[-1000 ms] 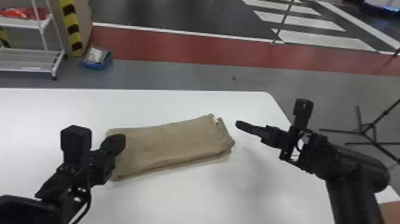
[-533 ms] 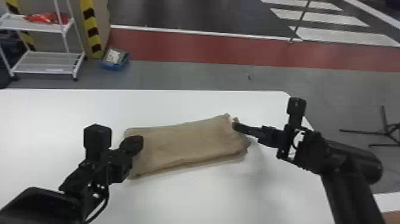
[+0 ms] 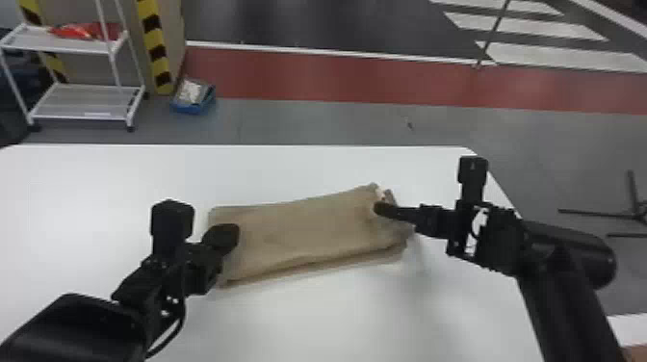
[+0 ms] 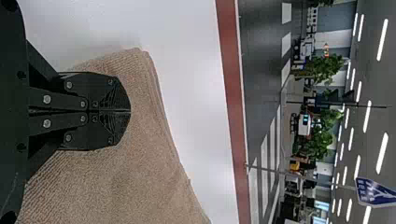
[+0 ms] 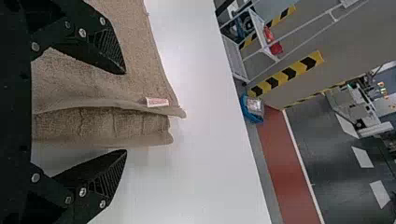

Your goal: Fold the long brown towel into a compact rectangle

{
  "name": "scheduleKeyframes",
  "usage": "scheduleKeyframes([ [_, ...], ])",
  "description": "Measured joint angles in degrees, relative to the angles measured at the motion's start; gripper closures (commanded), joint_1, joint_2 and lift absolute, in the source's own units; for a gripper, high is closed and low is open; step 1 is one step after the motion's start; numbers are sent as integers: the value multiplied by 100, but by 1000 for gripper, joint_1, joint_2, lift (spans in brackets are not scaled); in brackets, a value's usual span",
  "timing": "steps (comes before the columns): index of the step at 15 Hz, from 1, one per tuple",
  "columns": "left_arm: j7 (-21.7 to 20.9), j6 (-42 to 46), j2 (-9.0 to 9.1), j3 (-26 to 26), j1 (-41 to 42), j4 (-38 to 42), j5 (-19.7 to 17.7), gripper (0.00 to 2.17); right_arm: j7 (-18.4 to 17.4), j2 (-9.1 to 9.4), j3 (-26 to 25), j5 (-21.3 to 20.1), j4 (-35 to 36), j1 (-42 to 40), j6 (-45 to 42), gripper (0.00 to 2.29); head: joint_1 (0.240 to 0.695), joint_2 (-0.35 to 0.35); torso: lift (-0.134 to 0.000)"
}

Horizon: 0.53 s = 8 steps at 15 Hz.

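On white table, approx. mid: towel in layered oblong; prob. mostly folded, compacting/squaring left. At 9 o'clock, over towel: L gripper, fingers together. At 3, astride layered end: R gripper, fingers apart. Near 2: label.

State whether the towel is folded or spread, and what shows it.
Folded: the towel lies as a layered strip on the table, stacked edges showing at one end.

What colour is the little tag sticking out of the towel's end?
White with reddish marks; the tag shows best in the right wrist view.
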State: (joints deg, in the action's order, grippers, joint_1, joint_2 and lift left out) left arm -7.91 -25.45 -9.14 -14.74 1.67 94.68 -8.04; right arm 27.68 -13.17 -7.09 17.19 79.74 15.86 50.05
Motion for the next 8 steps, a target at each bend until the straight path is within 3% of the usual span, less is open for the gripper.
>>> scheduleKeyframes([
  [4,0,0,0,-2,-23,-27,26,1986,-8,7,167,-228,-57,151,247,475,695,-145,-116],
  [6,0,-11,-17,-2,-26,-28,27,1986,2,13,221,-281,-70,210,358,714,695,-142,-116],
  [8,0,-17,-31,4,-26,-28,34,1986,53,11,261,-285,-73,251,495,1106,695,-136,-116],
])
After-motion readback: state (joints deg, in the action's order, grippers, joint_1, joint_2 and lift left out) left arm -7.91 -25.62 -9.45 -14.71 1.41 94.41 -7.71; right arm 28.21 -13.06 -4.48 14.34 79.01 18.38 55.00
